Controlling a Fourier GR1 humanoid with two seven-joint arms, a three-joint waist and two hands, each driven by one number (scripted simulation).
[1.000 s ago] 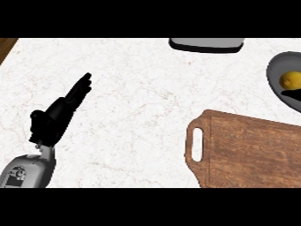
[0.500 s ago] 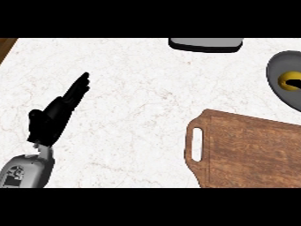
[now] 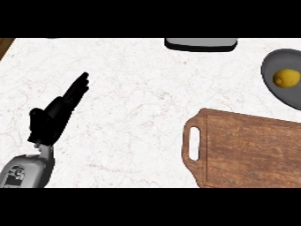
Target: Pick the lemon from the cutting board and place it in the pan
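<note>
- Yellow lemon sits inside the grey pan at the right edge of the frame, alone, nothing touching it.
- Brown wooden cutting board at lower right, handle slot facing left, bare on top; just below the pan, apart from it.
- Judging by the layout, place step looks done: lemon off the board, in the pan.
- Left hand at lower left of the frame over white marble counter, fingers straight and pointing up-right, holding nothing, resting.
- Right hand not in the frame; its state unknown.
- Handling guess: light, rigid enough to pinch, rind slightly slick, round so likely to roll on the pan's curved floor.
- If re-gripping: take across the widest middle, thumb opposite fingers, from above.
- Dark grey object at top centre, cut off by the frame; can't identify.
</note>
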